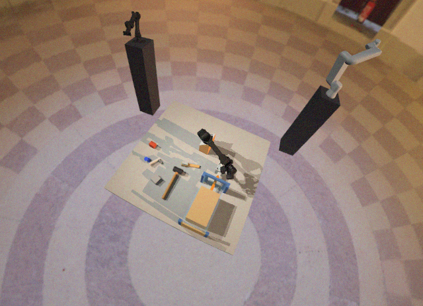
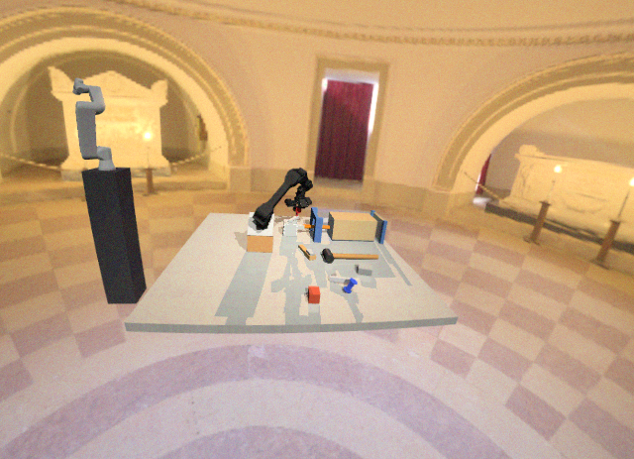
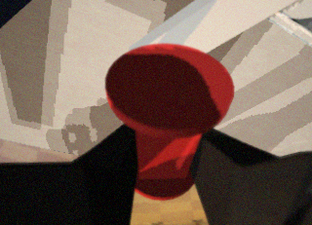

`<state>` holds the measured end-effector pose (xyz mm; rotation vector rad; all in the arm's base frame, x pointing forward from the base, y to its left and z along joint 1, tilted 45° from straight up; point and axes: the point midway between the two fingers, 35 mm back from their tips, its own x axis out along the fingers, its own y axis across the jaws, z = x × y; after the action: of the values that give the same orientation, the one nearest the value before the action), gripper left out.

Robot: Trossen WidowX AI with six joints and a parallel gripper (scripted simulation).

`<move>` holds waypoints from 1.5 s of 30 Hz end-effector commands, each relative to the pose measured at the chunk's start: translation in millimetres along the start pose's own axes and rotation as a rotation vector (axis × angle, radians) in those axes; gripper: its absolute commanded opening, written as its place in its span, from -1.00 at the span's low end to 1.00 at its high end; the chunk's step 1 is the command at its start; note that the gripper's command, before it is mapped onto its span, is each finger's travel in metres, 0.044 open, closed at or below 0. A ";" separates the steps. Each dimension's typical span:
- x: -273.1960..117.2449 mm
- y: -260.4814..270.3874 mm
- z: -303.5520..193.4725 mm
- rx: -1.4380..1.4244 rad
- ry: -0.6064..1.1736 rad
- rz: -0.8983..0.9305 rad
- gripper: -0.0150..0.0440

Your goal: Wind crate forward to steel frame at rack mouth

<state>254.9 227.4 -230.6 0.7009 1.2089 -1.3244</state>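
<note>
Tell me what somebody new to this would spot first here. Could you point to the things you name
Probably the black arm [image 1: 220, 154] [image 2: 278, 195], reaching from its block over the bench, with its fingers closed on a bright red knob [image 3: 168, 157]. Next comes the big tan box [image 1: 203, 206] [image 2: 352, 226] behind a blue frame [image 1: 204, 177] [image 2: 316, 224], and the long hammer [image 1: 169, 186] [image 2: 353, 256] lying beside it.
</note>
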 end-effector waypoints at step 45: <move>13.8 -58.5 -28.6 -0.032 0.020 -0.051 -0.49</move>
<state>217.6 239.2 -237.0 0.7223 1.2183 -1.3124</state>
